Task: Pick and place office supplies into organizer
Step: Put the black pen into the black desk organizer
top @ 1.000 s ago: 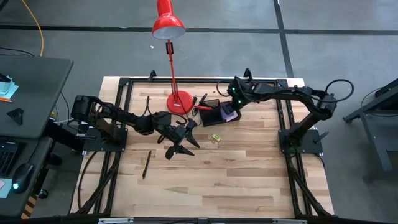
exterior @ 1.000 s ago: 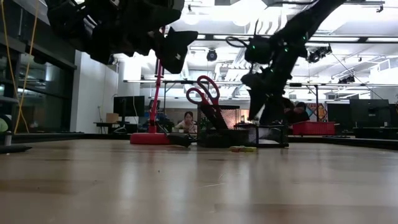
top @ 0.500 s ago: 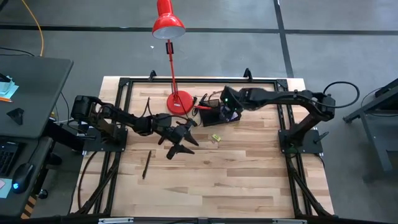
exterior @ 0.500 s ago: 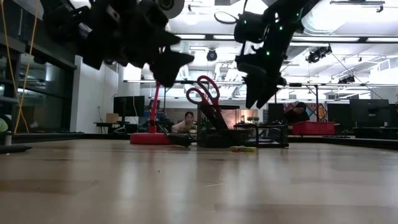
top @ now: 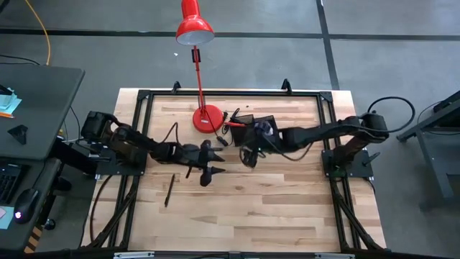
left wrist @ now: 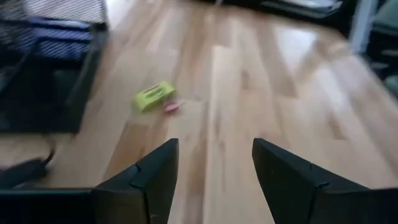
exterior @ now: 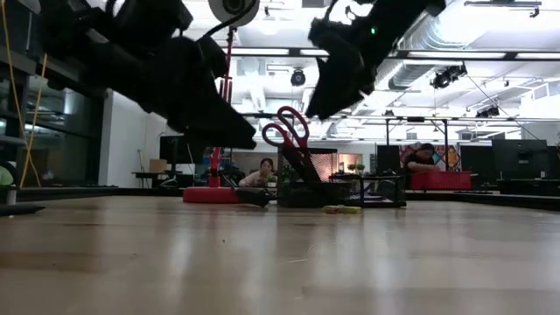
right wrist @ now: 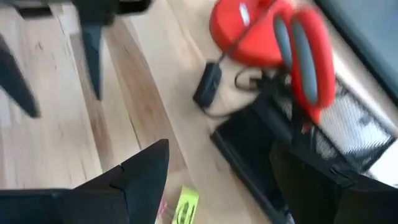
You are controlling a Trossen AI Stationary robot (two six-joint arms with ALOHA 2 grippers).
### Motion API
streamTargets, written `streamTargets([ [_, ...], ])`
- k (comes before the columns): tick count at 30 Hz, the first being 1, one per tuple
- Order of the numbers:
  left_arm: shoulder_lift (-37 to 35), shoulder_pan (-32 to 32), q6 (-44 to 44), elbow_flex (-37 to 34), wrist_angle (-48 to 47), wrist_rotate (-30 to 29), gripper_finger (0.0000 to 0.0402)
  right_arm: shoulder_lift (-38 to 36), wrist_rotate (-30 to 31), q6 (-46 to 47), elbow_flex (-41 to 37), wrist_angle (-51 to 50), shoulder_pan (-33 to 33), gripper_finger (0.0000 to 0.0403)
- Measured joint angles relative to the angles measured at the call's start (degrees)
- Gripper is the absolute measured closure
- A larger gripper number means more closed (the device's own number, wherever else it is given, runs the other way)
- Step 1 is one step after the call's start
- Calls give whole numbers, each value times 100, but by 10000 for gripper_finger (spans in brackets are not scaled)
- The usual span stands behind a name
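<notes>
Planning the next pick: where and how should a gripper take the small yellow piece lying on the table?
The yellow piece lies flat on bare wood beside the organizer. Probably best come straight down and pinch across its short sides; its low, flat shape offers no handle, and the organizer wall blocks no side.

One camera looks straight down on the whole desk (top: 237, 208). Another sits at desk height, facing the room. Each wrist camera looks closely along the boards; both share the yellow piece (left wrist: 153, 96) beside the organizer (right wrist: 261, 155).

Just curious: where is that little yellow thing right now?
The yellow piece lies flat on the wooden table, just to the right of the black organizer, both seen from the left wrist.
</notes>
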Motion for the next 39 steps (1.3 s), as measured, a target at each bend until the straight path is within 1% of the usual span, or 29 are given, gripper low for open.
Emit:
streamTargets([
  [2, 0, -234, -140, 0, -67, -436, 206, 0, 382, -96, -4, 163, 189, 135],
  [4, 0, -529, -335, 0, -156, -908, 206, -2, 442, -146, -108, 545, 300, 137],
  [7, 0, -1063, -586, 0, -454, -1826, 206, 0, -179, -343, -411, 1181, 372, 137],
  [9, 0, -1429, -950, 0, -744, -2616, 206, 0, -518, -531, -605, 1487, 371, 136],
  [10, 0, -1622, -1173, 0, -903, -3058, 206, 0, -563, -551, -718, 1597, 373, 135],
  [12, 0, -2022, -1801, 0, -1199, -3991, 206, 0, -476, -448, -894, 1572, 373, 135],
  [14, 0, -2392, -2367, 0, -1481, -4783, 206, -2, -228, -392, -982, 1520, 368, 135],
  [17, 0, -2843, -2880, 0, -1672, -5562, 206, -7, 27, -457, -1013, 1066, 332, 137],
  [19, 5, -3028, -3124, 0, -1661, -5723, 206, -51, -21, -202, -990, 651, 314, 137],
  [21, 31, -3089, -3283, 0, -1717, -5613, 206, -64, -191, 233, -991, 552, 337, 137],
  [23, 10, -3087, -3337, 0, -1827, -5617, 206, -81, -408, 283, -1039, 520, 372, 137],
  [24, 2, -3142, -3415, 0, -1847, -5724, 206, -81, -472, 260, -1086, 659, 398, 137],
  [26, 2, -3264, -3663, 0, -1935, -6215, 206, -104, -793, 115, -1240, 1165, 438, 137],
  [29, 0, -3521, -3993, 2, -2252, -6822, 206, -254, -1693, -12, -1602, 2000, 458, 134],
  [30, 0, -3613, -4030, 0, -2344, -6979, 206, -363, -1926, -13, -1788, 2218, 469, 134],
  [31, 0, -3698, -4064, 0, -2401, -7106, 206, -495, -2007, 5, -1998, 2440, 488, 135],
  [33, 0, -3826, -4100, 0, -2484, -7181, 206, -851, -1895, 114, -2488, 2877, 534, 137],
  [36, 0, -3871, -4060, 2, -2541, -7163, 206, -1600, -1337, 275, -3322, 3508, 646, 137],
  [39, 0, -3864, -4062, 2, -2673, -7165, 206, -2397, -942, 270, -4128, 4249, 845, 134],
])
